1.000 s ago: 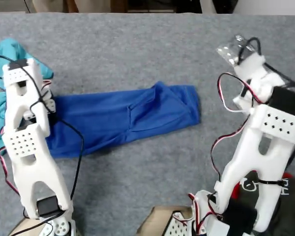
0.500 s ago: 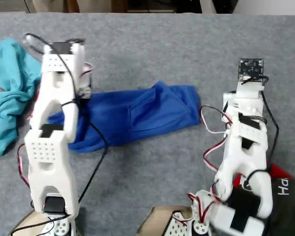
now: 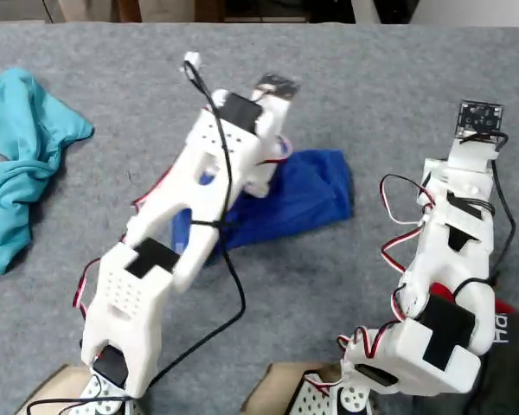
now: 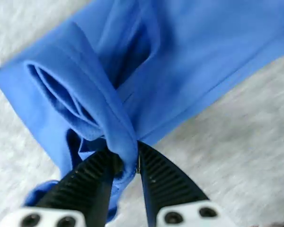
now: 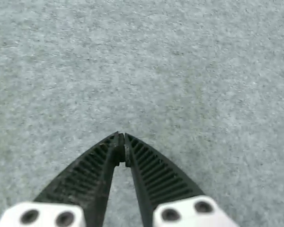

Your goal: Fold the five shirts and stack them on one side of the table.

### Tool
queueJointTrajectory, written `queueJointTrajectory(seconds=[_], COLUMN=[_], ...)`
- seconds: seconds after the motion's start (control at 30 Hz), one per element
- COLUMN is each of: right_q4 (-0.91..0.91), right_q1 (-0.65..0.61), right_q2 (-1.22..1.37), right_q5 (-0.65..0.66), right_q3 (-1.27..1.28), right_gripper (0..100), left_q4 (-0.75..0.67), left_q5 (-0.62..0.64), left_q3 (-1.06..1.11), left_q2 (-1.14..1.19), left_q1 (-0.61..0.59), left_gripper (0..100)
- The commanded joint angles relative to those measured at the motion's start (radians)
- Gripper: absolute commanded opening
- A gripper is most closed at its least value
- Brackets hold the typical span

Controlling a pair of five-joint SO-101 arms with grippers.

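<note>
Blue shirt (image 3: 316, 194) lies mid-table, one gathered end clamped in my left gripper (image 4: 132, 161). I judge it mid-fold, so next I lay that end flat and let go. My right gripper (image 5: 121, 144) hangs closed and empty over the grey felt table (image 3: 372, 78). A teal shirt (image 3: 22, 164) lies crumpled by the left edge, with dim furniture beyond the far edge.

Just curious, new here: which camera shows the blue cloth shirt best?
The left wrist view: the blue cloth shirt is close up, folds clear, pinched in the left end effector. In the high view the left arm covers part. The right wrist view faces grey felt table.
</note>
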Motion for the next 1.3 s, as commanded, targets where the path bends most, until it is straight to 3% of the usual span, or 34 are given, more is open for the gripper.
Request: queueJointTrajectory(seconds=[0.0,0.3,0.5,0.9,1.27], right_q4=[-0.018,-0.018,-0.018,-0.018,-0.018], right_q1=[0.019,0.018,0.013,0.013,0.018], right_q2=[0.002,0.002,0.002,0.002,0.002], right_q5=[-0.009,-0.009,-0.009,-0.009,-0.009], right_q3=[-0.051,-0.05,-0.05,-0.047,-0.047], right_gripper=[0.5,0.5,0.5,0.5,0.5], left_q4=[-0.091,-0.382,-0.411,-0.411,-0.41], left_q5=[0.064,0.238,0.315,0.316,0.316], left_q3=[-0.091,-0.104,-0.129,-0.376,-0.562], left_q2=[-0.059,0.045,0.116,0.297,0.438], left_q1=[0.058,0.078,0.137,0.245,0.267], left_gripper=[2,2,2,2,2])
